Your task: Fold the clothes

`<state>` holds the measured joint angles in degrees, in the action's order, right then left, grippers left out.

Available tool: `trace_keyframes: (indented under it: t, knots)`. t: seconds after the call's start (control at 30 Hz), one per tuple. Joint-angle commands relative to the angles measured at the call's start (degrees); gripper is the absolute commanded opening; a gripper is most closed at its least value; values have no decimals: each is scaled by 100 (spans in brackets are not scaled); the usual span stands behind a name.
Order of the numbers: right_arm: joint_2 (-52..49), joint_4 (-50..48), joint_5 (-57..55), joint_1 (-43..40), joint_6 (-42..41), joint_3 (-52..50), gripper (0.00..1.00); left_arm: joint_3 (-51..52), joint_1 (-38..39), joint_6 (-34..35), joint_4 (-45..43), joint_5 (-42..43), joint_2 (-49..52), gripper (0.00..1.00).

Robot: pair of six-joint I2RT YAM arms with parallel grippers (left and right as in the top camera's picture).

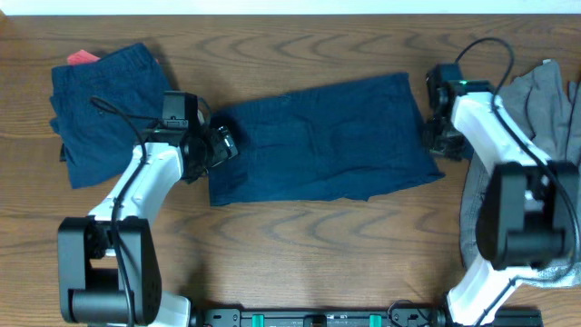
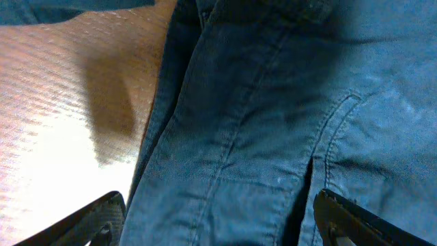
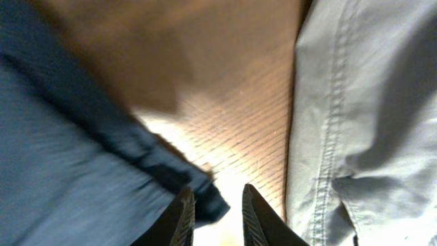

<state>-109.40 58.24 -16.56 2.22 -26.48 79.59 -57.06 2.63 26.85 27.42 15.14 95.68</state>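
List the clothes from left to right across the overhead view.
Folded dark blue cloth garment → flat-spread navy cotton shorts → crumpled grey fabric garment.

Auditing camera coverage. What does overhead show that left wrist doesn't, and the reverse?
Overhead only: the left arm and right arm, a second blue garment at upper left with a red item at its far edge, and a grey garment at right.
Left wrist only: close-up seam stitching, and the left pincer open wide.
Both: the spread blue garment and the wooden table.
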Motion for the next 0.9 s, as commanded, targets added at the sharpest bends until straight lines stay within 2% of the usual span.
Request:
trace_keyframes:
  t: [0.0, 0.17, 0.27, 0.37, 0.47, 0.5, 0.53, 0.6, 0.67, 0.87]
  knots:
    - [525, -68, 345, 48, 190, 136, 24, -7, -31, -153, -107, 35, 411, 89]
    - [839, -61, 474, 48, 297, 136, 25, -7, -31, -173, -363, 446, 970, 88]
    - [870, -101, 841, 48, 610, 136, 26, -7, -28, -181, -400, 977, 1169, 76]
    - [868, -127, 1263, 48, 837, 133, 27, -7, -28, -227, -319, 1290, 1191, 52]
    - [866, -199, 1875, 48, 1198, 133, 27, -7, -33, -306, -192, 1528, 1189, 14]
    - [866, -221, 2096, 48, 1344, 131, 27, -9, -37, -310, -138, 1532, 1169, 6]
    - [863, -229, 2328, 55, 1526, 127, 26, -26, -48, -332, -57, 1530, 1137, 6]
    - [861, -205, 2826, 92, 1967, 122, 17, -94, -83, -439, 133, 1530, 1032, 6]
    - [844, -184, 3351, 170, 2406, 116, 14, -229, -107, -605, 426, 1528, 881, 6]
    - [643, -317, 3571, 774, 2441, 39, 5, -914, -111, -719, 1587, 1530, 229, 6]
